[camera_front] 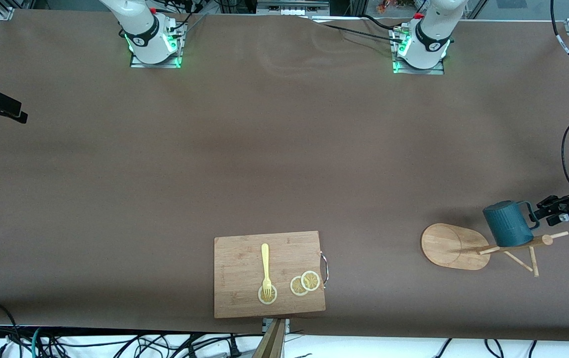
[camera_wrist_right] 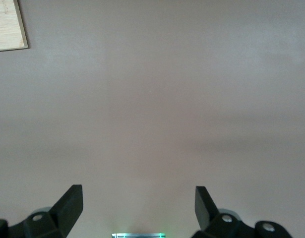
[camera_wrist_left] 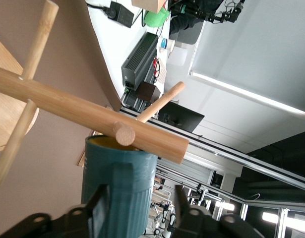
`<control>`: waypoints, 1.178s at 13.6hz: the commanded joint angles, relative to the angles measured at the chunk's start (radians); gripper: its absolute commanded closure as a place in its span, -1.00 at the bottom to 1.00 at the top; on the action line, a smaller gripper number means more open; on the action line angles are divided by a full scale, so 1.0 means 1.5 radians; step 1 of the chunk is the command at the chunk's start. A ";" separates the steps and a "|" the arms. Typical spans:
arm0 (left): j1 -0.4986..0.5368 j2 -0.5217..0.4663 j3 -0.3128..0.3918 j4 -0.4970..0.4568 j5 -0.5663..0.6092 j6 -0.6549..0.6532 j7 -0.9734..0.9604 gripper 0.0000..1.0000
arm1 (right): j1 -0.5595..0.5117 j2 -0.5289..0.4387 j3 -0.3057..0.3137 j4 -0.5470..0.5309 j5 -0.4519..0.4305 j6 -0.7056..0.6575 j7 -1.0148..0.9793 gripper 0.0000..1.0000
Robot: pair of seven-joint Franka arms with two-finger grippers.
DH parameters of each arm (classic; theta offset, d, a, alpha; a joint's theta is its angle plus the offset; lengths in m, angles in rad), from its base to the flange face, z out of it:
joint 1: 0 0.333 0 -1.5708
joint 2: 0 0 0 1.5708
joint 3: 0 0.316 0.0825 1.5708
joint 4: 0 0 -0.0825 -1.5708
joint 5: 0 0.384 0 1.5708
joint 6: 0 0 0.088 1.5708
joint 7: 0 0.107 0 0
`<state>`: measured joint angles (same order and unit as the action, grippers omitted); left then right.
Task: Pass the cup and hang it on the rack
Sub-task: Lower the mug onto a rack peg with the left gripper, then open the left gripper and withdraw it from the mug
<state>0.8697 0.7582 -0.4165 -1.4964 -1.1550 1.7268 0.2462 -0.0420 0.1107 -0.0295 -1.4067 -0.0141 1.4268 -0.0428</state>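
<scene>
Brown table [camera_front: 284,149], both arm bases along its 12 o'clock edge in the front view. Wooden cutting board [camera_front: 237,298] lies at 6 o'clock, close to the table edge nearest the front camera. The rack [camera_front: 451,246] is at roughly 4 o'clock, toward the left arm's end; its oval base is flat on the table, and its post [camera_wrist_left: 68,106] and thin pegs run out from the base toward 3 o'clock in the front view. The cup [camera_front: 507,224] is up at the top of the post, tilted, at about 2 o'clock from the base. In the left wrist view its rim sits right against the post, just under a peg end [camera_wrist_left: 125,134]; can't tell whether a peg goes through the handle. Left gripper [camera_front: 543,215] is at the cup's 3 o'clock, on the handle side. Its fingers [camera_wrist_left: 100,210] are spread with the handle between them, nothing pinched. Right gripper [camera_wrist_right: 139,203] waits over bare table toward the right arm's end, around 9 o'clock, jaws wide apart and holding nothing. On the board: a yellow fork [camera_front: 265,266], tines on one lemon slice [camera_front: 267,294], and two more overlapping slices [camera_front: 305,283] at its 3 o'clock.
</scene>
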 commanded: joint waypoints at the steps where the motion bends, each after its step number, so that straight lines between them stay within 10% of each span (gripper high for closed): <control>1: -0.007 0.013 0.003 0.024 -0.001 0.004 -0.013 -1.00 | -0.010 -0.007 0.005 -0.009 -0.007 0.006 -0.011 -1.00; 8: 0.031 0.012 0.004 0.024 0.014 -0.006 -0.009 -1.00 | -0.010 -0.007 0.005 -0.009 -0.007 0.006 -0.011 -1.00; 16: 0.082 -0.035 0.000 0.097 0.299 -0.095 0.156 -1.00 | -0.010 -0.007 0.005 -0.009 -0.007 0.006 -0.011 -1.00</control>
<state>0.9933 0.7502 -0.4094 -1.3818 -0.8003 1.6038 0.3842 -0.0454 0.1107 -0.0295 -1.4067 -0.0142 1.4269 -0.0436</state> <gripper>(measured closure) 0.000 0.000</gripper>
